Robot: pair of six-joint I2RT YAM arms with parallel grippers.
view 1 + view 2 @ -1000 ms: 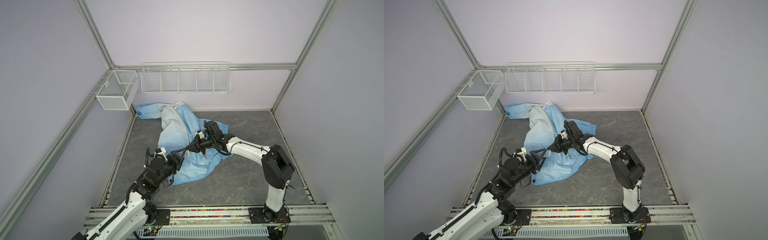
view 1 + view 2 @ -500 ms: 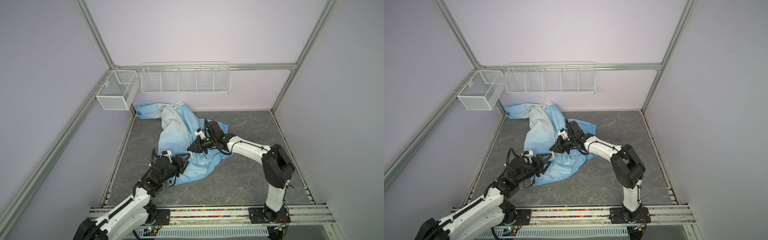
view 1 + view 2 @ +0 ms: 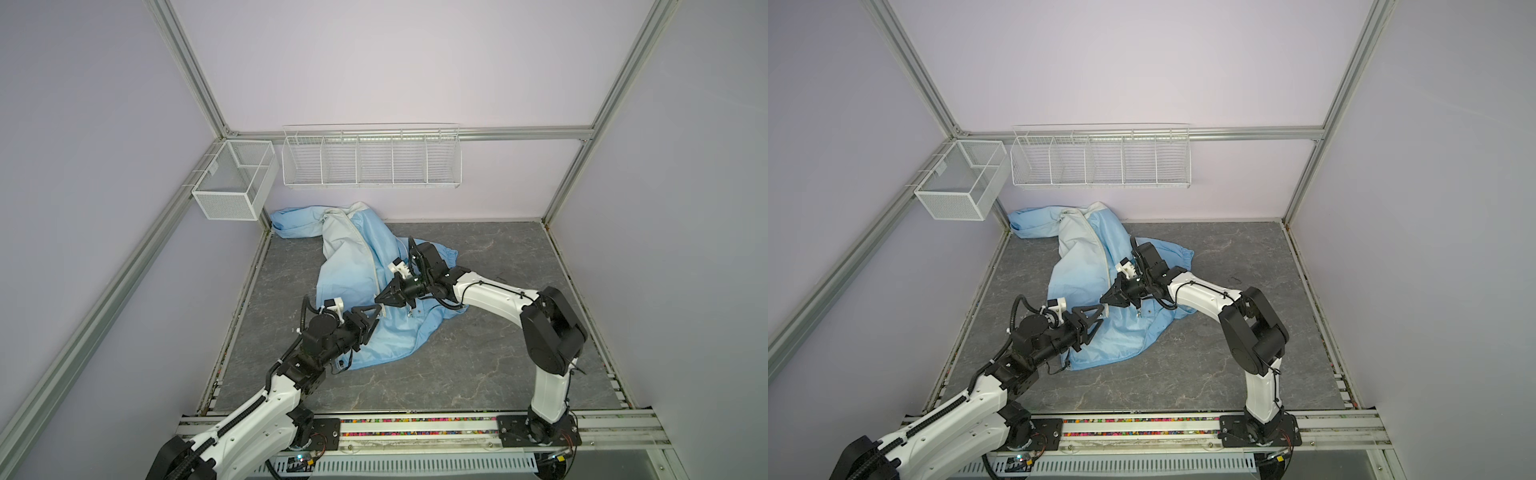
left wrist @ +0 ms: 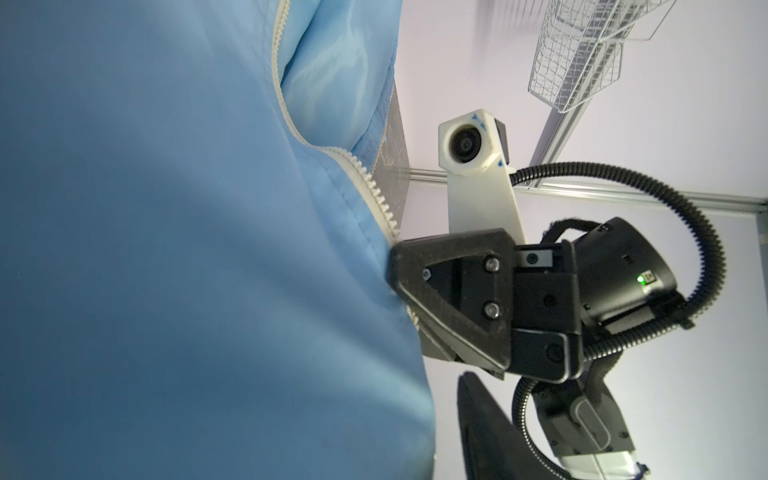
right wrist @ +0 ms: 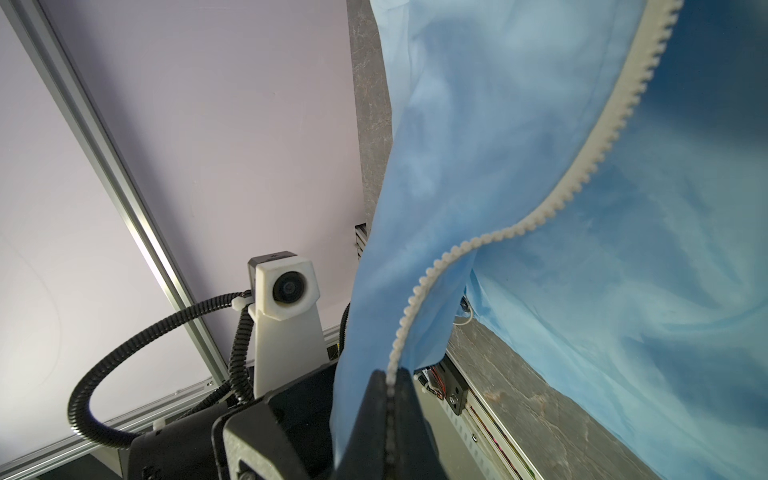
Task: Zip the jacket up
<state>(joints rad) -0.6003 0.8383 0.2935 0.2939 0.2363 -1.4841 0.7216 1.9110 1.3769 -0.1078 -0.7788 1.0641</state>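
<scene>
The jacket (image 3: 353, 266) (image 3: 1084, 266) lies crumpled on the grey floor, light blue with a cream zipper (image 3: 368, 253) running down it. My right gripper (image 3: 376, 300) (image 3: 1101, 300) (image 5: 390, 386) is shut on the jacket's zipper edge (image 5: 540, 216) and holds it raised off the floor. Just below it my left gripper (image 3: 376, 321) (image 3: 1099, 321) stands open around the same lower edge. In the left wrist view blue fabric (image 4: 166, 249) fills the left half of the frame. Only one left finger (image 4: 482, 436) shows there, with a gap between it and the cloth.
A white mesh basket (image 3: 232, 183) hangs on the left frame rail and a wire rack (image 3: 370, 160) on the back wall. Lilac walls and aluminium posts close in the grey floor (image 3: 478, 353). The arms' base rail (image 3: 415, 428) runs along the front.
My left gripper has moved right, up to the jacket's lower edge beside the right gripper, and its jaws have narrowed. The right gripper has sunk slightly with the zipper edge in it.
</scene>
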